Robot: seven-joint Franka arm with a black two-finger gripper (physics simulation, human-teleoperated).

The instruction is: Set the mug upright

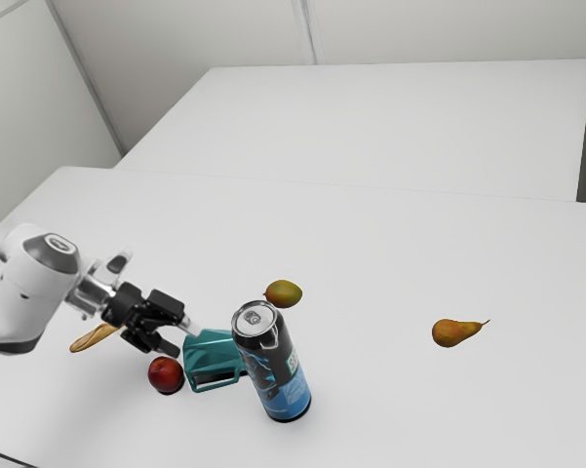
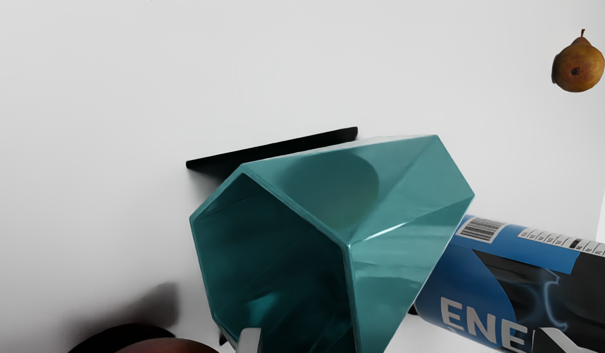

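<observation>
The teal faceted mug (image 1: 211,353) lies on its side, its handle toward the exterior view's bottom edge. My gripper (image 1: 182,338) is at the mug's exterior-view left end, open. In the wrist view the mug (image 2: 405,196) turns its hollow mouth toward my hand. The gripper (image 2: 398,340) has its fingertips wide apart: one overlaps the mouth, the other stands out past the mug's side, in front of the can. Neither is seen pressing on the mug, and its lower part runs out of the wrist view.
A tall energy drink can (image 1: 273,366) stands close beside the mug. A red apple (image 1: 166,374) sits by the mug's mouth end, with a bread stick (image 1: 93,338) beyond it. A mango (image 1: 284,293) lies behind the can, and a pear (image 1: 455,332) farther to the exterior view's right.
</observation>
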